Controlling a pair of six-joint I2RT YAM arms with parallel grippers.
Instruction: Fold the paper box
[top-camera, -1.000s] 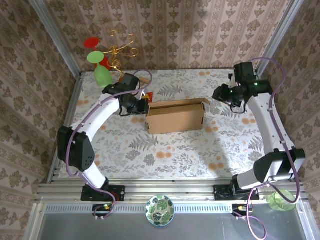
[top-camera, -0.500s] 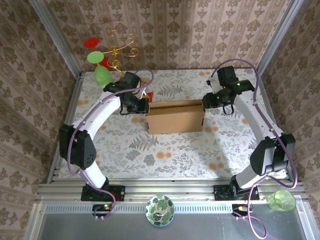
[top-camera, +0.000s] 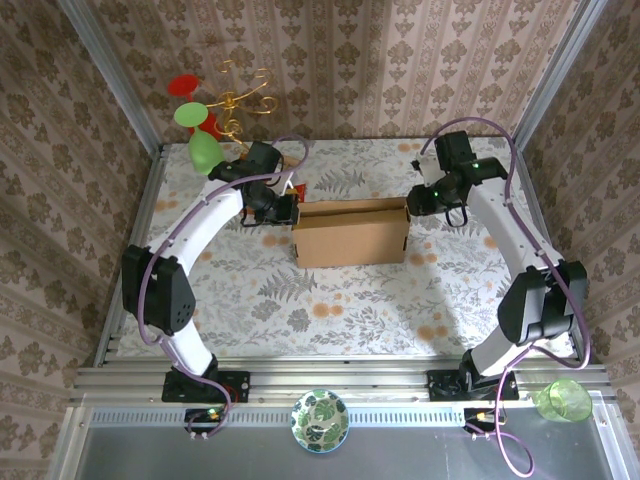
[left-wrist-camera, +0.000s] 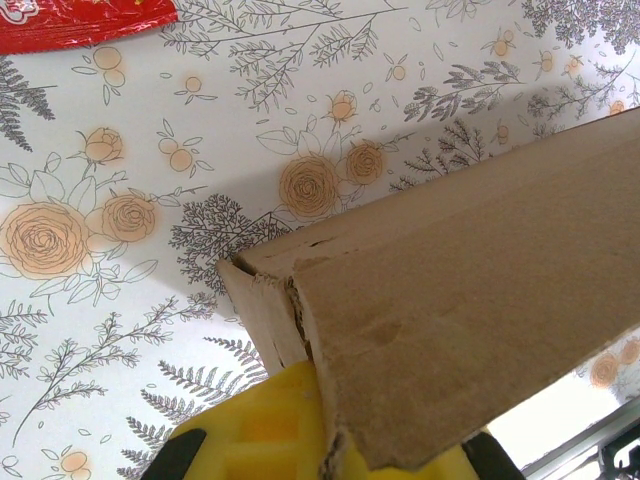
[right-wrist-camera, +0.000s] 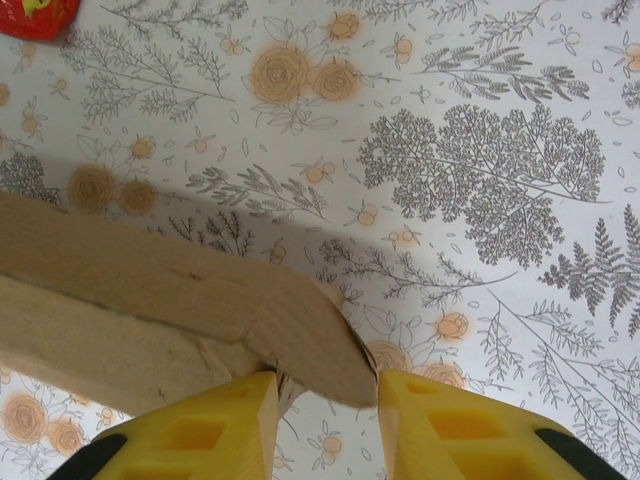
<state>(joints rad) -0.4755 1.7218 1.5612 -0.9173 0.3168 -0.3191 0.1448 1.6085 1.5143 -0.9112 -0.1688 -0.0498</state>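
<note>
Because the paper box (top-camera: 350, 235) lay with its long axis running from one arm to the other, each pincer met one short end of it. At the box's left end, the left pincer (top-camera: 284, 210) was clamped on the end wall, with cardboard entering between its yellow fingers (left-wrist-camera: 250, 440). At the box's right end, the right pincer (right-wrist-camera: 328, 400) stood with its jaws apart and the rounded corner of the end flap (right-wrist-camera: 310, 340) between them. Whether they already pressed on the flap could not be told. Neither arm was nearer, as both were at the box. By judgement, the coming move turned on that flap, which pointed outward from the box toward the right pincer. The flowered surface (top-camera: 330, 300) lay bare on the near side of the box, giving room. A red packet (left-wrist-camera: 80, 15) lay past the box's far left corner, apart from it.
</note>
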